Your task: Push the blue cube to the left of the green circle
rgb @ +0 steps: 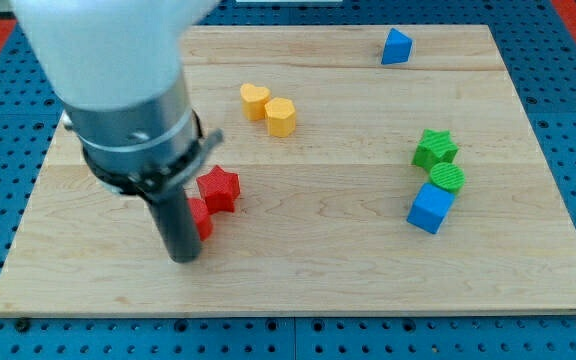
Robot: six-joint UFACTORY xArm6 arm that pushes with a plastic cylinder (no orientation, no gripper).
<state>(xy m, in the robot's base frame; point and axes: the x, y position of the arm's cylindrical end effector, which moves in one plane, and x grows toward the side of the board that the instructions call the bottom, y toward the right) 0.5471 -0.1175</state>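
Our arm (108, 60) is cut off by the view's top edge and blurred. Our rod (180, 228) hides most of one red block (202, 217), its shape untellable.

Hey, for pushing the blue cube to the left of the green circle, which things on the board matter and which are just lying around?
Job:
blue cube, touching the green circle on its lower side
green circle
my tip, far to the view's left, beside the red blocks

Lying about:
green star
blue triangle
yellow heart
yellow hexagon
red star
red block, partly hidden
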